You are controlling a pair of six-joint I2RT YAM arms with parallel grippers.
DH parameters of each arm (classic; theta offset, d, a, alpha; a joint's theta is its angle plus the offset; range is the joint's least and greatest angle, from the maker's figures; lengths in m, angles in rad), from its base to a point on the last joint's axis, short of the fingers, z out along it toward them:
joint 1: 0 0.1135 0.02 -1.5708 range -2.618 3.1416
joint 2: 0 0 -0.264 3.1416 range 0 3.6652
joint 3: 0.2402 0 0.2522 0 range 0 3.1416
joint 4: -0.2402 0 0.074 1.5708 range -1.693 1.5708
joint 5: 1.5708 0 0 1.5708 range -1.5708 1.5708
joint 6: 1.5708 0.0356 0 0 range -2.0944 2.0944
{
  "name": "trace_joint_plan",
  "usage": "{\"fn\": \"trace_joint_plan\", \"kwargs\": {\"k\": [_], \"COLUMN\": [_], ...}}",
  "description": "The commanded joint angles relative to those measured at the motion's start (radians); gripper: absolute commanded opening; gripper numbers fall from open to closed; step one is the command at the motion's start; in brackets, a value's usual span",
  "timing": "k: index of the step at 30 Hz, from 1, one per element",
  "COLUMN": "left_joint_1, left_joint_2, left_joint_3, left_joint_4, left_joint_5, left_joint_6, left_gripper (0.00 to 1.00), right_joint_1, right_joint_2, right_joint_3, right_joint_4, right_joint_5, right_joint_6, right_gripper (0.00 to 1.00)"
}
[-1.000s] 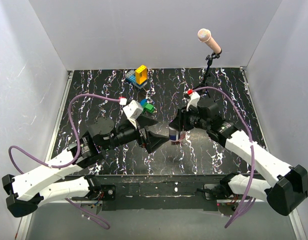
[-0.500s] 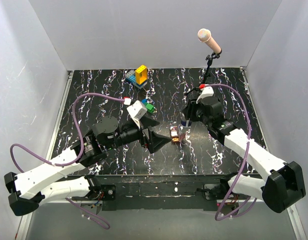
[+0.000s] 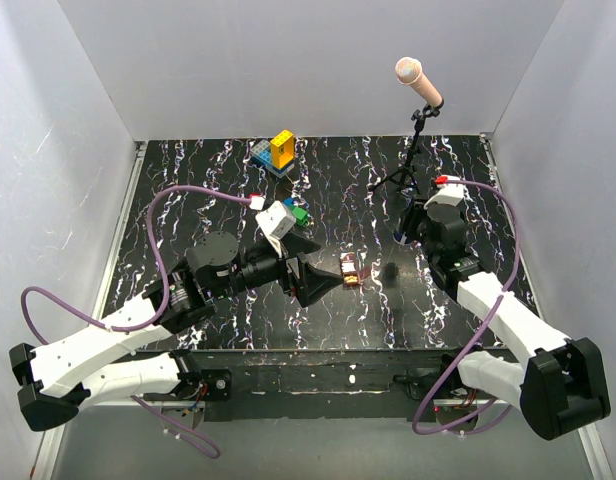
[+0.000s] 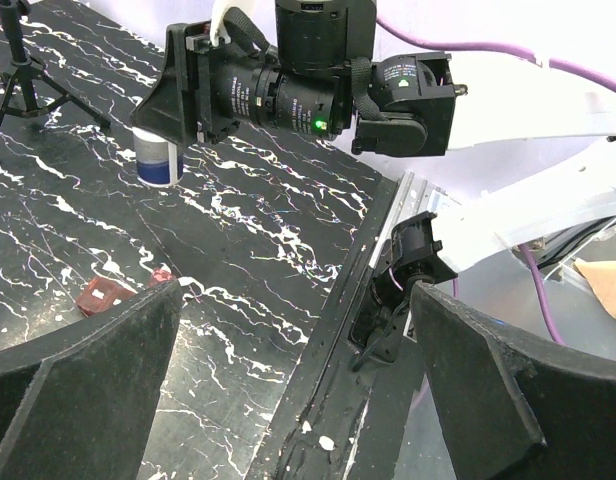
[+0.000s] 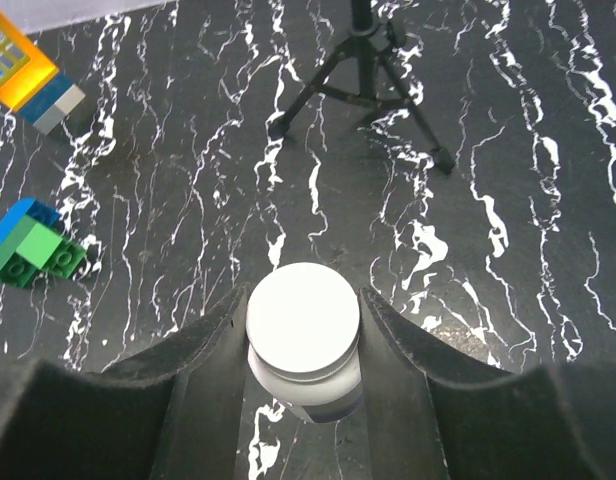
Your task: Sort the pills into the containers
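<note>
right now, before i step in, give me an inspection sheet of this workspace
surface: black white-veined table, no spills seen
job's things: brown pill box lies near the centre, just ahead of the left claw; loose pills too small to tell
clutter: yellow-on-blue block stack at the far edge; green and blue blocks by the left wrist; microphone on a tripod, far right
grippers: left claw open, holding nothing; right claw shut on the white-capped bottle
cables: a purple cable loops off each arm, no snag seen
surroundings: white walls on three sides; nothing else seen
</note>
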Motion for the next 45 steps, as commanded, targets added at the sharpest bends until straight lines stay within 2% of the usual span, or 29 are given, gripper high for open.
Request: {"fn": "trace_joint_plan", "kwargs": {"k": [1, 15, 30, 45], "left_joint_1": [0.001, 0.001, 0.001, 0.001], "left_joint_2": [-0.005, -0.016, -0.01, -0.023], "left_joint_3": [0.01, -0.008, -0.015, -0.016], "left_joint_4": [0.002, 0.011, 0.024, 0.024], "left_joint_5": [0.006, 0.012, 0.026, 0.029], "left_joint_6": [-0.001, -0.02, -0.028, -0.031], "left_gripper": [0.98, 0.98, 0.98, 0.98], "right_joint_1": [-0.013, -0.015, -0.015, -0.015], "right_joint_2": [-0.019, 0.116, 0.223, 0.26], "right_joint_3": [-0.026, -0.067, -0.084, -0.086], "right_joint_4": [0.169, 0.261, 0.263, 0.163], "right_joint_5": [0.066, 0.137, 0.252, 0.266], "right_joint_6": [-0.016, 0.11, 0.211, 0.26], "right_gripper": [0.01, 0.01, 0.01, 0.01]}}
